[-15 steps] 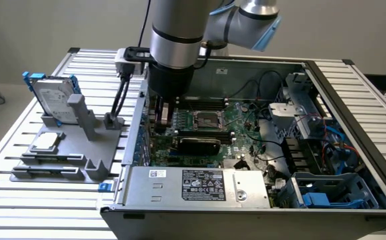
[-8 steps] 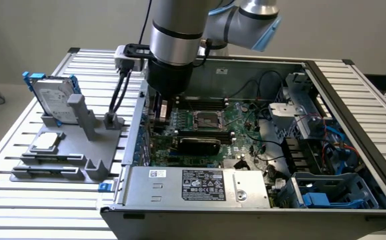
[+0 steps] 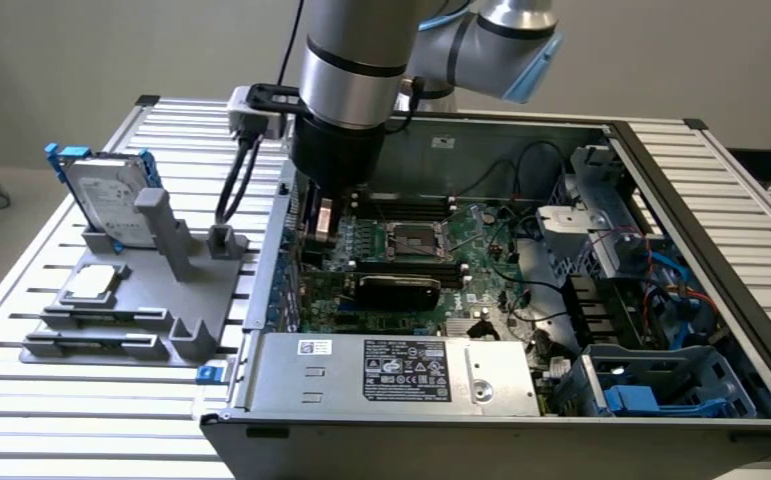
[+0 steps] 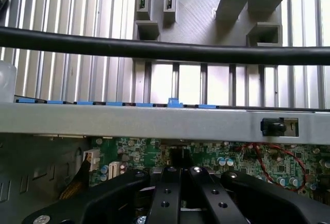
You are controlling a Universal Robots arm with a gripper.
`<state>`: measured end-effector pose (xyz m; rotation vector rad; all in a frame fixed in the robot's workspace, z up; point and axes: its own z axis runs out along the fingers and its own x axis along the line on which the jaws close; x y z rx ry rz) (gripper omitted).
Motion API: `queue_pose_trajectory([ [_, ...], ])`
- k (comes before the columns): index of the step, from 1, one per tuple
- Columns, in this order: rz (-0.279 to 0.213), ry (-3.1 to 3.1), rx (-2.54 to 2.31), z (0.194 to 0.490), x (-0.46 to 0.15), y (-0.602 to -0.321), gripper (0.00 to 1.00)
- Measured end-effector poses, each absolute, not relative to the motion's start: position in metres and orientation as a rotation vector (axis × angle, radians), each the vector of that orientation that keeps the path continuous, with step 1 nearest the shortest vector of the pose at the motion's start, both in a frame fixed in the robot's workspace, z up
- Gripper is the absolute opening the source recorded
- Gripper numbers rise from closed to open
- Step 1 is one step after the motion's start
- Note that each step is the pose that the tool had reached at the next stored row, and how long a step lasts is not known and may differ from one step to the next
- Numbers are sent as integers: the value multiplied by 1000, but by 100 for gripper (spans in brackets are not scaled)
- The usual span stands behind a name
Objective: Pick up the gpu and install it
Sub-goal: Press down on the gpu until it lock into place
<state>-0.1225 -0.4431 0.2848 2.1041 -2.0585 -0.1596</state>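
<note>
A slatted aluminium table (image 3: 38, 400) carries an open computer case (image 3: 705, 250) with plain grey walls behind it. From the claw outward: in the wrist view the gripper (image 4: 180, 195) shows at the lower middle of the frame, its black fingers (image 4: 166, 193) drawn together side by side with nothing visibly between them, hanging just above the green motherboard (image 4: 149, 152). In the exterior view the arm (image 3: 352, 60) comes down from the upper middle of the frame into the case, by the wall toward the frame's left, and the claw itself shows below the wrist.

The gpu (image 3: 396, 290) sits near the middle of the frame, its glossy black cover lying flat over the board just below the processor socket (image 3: 409, 238), apart from the claw. It appears to lie along the expansion slots; whether it is pressed fully home cannot be told.

Outward again, a grey fixture (image 3: 132, 300) at the left of the frame holds parts upright or in pockets, presumably so they can be gripped cleanly: a silver hard drive in a blue frame (image 3: 105, 195) stands on edge at its back. A power supply (image 3: 399, 372) fills the case's lower middle.
</note>
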Motion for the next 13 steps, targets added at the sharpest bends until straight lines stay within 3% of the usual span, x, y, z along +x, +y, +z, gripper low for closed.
queue_pose_trajectory([
  [13,-130,-2044,2080,290,-123,-443,11],
])
